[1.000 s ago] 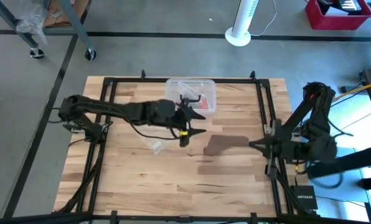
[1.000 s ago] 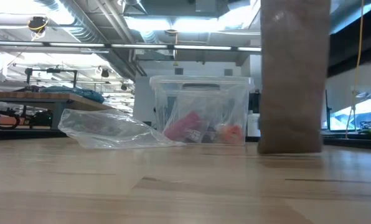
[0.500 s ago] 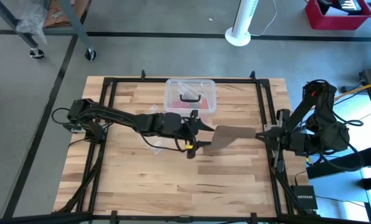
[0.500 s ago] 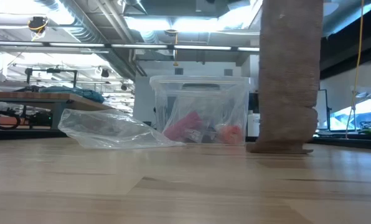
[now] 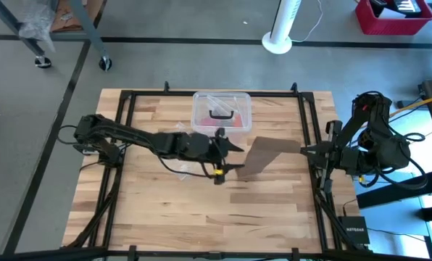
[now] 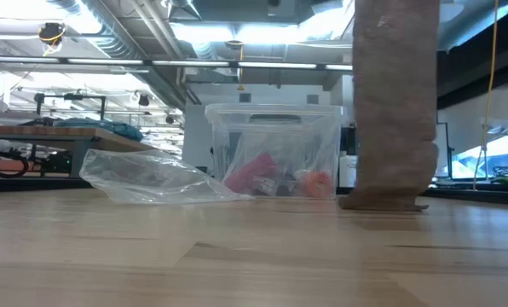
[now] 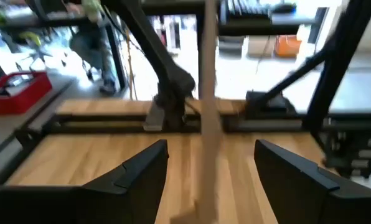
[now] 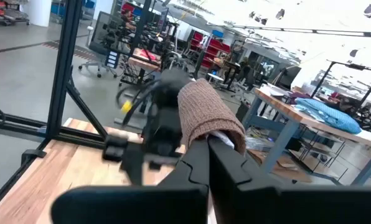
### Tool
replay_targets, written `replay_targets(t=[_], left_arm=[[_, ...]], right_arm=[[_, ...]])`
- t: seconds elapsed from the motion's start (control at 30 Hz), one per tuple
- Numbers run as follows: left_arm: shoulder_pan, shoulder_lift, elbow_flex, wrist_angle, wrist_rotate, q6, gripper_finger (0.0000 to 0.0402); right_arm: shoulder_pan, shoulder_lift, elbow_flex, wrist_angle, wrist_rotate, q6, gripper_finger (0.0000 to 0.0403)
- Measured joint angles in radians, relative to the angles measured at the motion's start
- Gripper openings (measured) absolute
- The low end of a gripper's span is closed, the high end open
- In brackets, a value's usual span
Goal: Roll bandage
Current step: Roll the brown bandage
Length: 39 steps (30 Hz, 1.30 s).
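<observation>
Right fingers (image 8: 205,144) pinching bandage (image 5: 268,156) top, strip hanging vertically to table (image 5: 201,210)

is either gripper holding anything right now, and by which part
The right gripper is shut on one end of the bandage, which hangs down to the table. The left gripper is open around the strip, holding nothing.

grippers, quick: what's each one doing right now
left gripper: open, holding nothing, either side of the hanging bandage.
right gripper: shut on the bandage's end, lifting it.
</observation>
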<state>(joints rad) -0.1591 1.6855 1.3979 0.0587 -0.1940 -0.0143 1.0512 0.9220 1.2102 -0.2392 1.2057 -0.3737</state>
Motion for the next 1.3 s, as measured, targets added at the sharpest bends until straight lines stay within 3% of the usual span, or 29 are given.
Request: replay_targets(t=[0.27,0.37,0.5,0.73,0.93,1.07,1.3], left_arm=[[0.008,0.122,0.0,0.188,0.0,-0.001,0.0229],[0.011,0.158,-0.003,0.236,0.009,0.006,0.021],[0.011,0.182,-0.001,0.291,0.01,0.022,0.0154],[0.008,0.216,-0.001,0.308,0.021,0.047,0.0013],[-0.04,0.24,-0.002,0.29,0.123,-0.007,0.0004],[-0.094,0.238,-0.001,0.322,0.253,-0.084,0.0004],[-0.202,0.224,0.032,0.395,0.269,-0.085,0.0004]], right_arm=[[0.0,-0.003,0.0,-0.002,0.0,-0.024,0.0],[0.0,-0.003,0.0,-0.001,-0.001,-0.024,0.0],[-0.008,-0.003,0.0,0.003,-0.005,-0.025,0.0],[-0.141,-0.002,0.0,0.002,-0.125,-0.026,0.0],[-0.246,-0.002,0.0,0.003,-0.169,-0.089,0.0],[-0.303,-0.002,0.0,0.003,-0.144,-0.167,0.0],[-0.378,-0.002,0.0,-0.075,-0.161,-0.236,0.0]])
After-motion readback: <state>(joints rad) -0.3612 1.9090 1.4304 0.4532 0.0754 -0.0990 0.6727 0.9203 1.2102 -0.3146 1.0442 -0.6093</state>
